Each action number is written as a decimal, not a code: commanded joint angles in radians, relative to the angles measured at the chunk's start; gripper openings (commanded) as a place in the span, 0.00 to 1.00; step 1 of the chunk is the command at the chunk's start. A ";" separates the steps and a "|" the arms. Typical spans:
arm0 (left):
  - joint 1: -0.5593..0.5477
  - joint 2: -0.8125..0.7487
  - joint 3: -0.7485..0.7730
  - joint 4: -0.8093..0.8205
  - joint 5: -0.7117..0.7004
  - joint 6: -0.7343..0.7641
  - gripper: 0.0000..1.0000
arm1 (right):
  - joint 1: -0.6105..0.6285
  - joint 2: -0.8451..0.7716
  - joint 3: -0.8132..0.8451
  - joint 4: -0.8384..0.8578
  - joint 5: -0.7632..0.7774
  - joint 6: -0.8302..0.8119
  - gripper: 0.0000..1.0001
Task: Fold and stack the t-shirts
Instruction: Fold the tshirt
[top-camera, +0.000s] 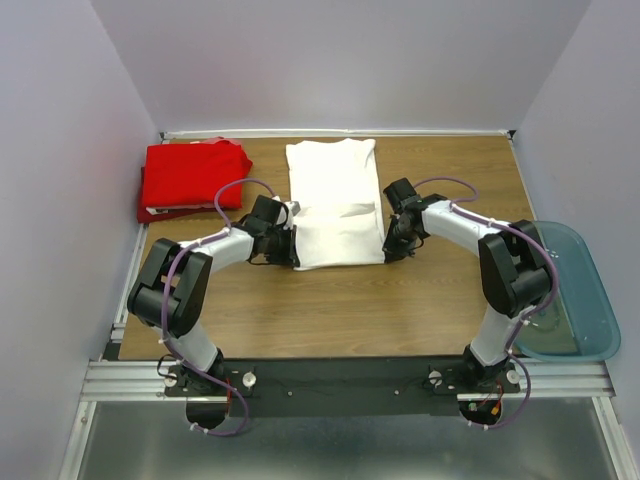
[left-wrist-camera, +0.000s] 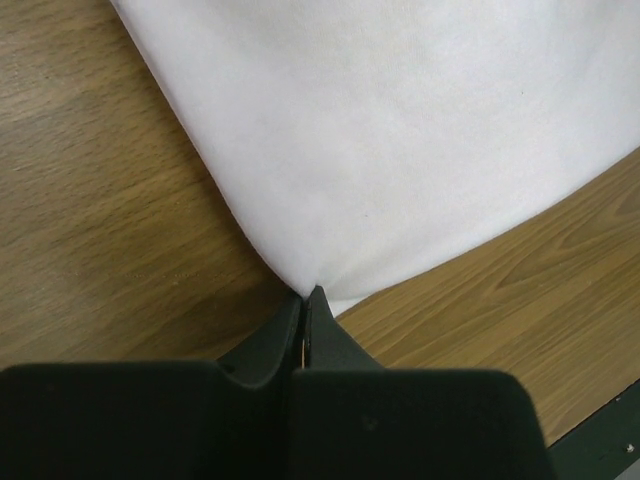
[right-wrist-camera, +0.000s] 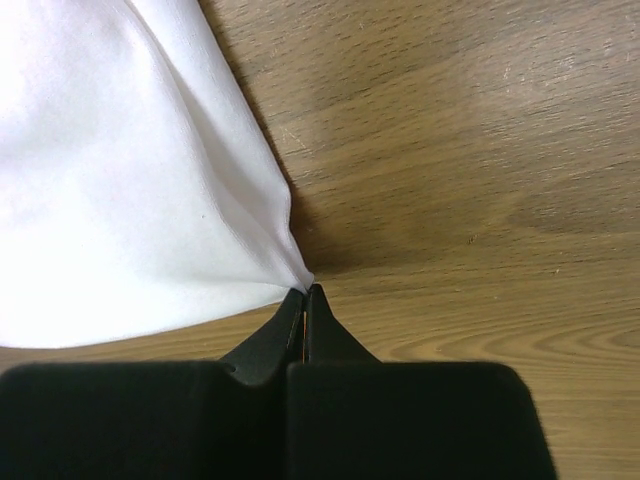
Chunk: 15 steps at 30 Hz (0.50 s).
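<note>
white shirt: lying flat, middle of the table
left gripper: pinched tight on its near left corner
right gripper: same deal, near right corner
red shirt: folded, back-left corner

You have no text, label, brand, number or sign to read in any of the three views. The white t-shirt shows only plain cloth on the side facing up, in the overhead view and in both wrist views. The folded red t-shirt carries no mark that is legible from overhead.
</note>
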 joint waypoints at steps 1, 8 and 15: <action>-0.002 -0.006 -0.040 -0.115 -0.058 0.027 0.00 | -0.005 -0.014 -0.006 -0.036 0.072 -0.025 0.00; -0.002 -0.076 -0.078 -0.113 -0.029 -0.030 0.27 | -0.005 0.002 0.015 -0.035 0.044 -0.036 0.00; -0.008 -0.099 -0.106 -0.106 -0.020 -0.073 0.47 | -0.005 0.009 0.026 -0.036 0.033 -0.045 0.01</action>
